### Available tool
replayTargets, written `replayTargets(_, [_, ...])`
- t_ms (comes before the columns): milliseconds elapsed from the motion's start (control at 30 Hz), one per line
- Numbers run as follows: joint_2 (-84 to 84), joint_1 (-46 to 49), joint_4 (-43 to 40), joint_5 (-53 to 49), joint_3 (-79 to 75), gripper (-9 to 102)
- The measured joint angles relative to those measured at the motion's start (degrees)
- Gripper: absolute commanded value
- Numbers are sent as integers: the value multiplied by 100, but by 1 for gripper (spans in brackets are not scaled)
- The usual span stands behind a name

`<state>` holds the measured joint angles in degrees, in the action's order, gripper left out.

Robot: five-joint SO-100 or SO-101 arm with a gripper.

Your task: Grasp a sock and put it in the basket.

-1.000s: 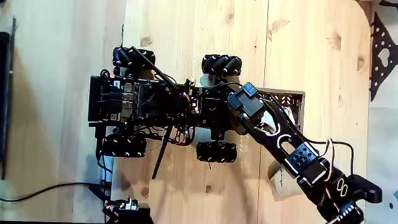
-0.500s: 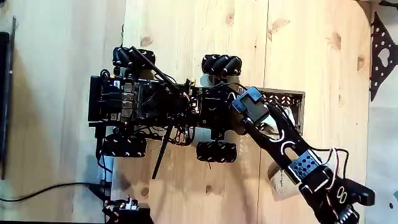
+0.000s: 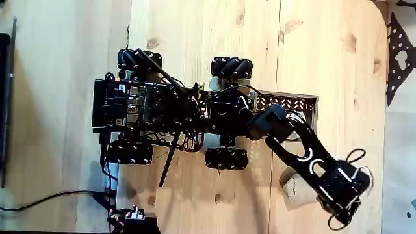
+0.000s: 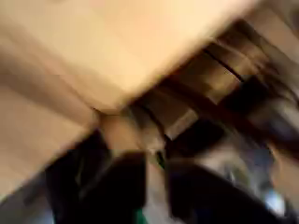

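Your black arm (image 3: pixel 305 153) reaches over the limp beige sock (image 3: pixel 294 187) beside the dark brown lattice basket (image 3: pixel 296 101); the pincer's opening can't be told.

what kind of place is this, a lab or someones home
Hard to say; probably a home or hobby workspace. A wheeled robot sits on a knotty pale wooden surface, a loose black cable trails at the left, and a small brown lattice basket lies beside the robot.

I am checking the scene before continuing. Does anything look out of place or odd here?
Nothing looks spilled or damaged. The small beige-and-white cloth sock lies on the wooden table, outside the dark brown lattice basket, partly under the black arm. The wrist view is too blurred to judge.
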<state>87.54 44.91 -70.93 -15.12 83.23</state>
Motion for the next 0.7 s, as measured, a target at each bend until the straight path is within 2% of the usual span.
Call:
replayTargets(67, [-272, -149, -167, -35, 0, 29])
replayTargets(300, [-1090, -782, -158, 255, 0, 51])
replayTargets(467, [-1696, -993, 492, 264, 0, 53])
replayTargets(700, [-2505, -1011, 2101, 563, 0, 51])
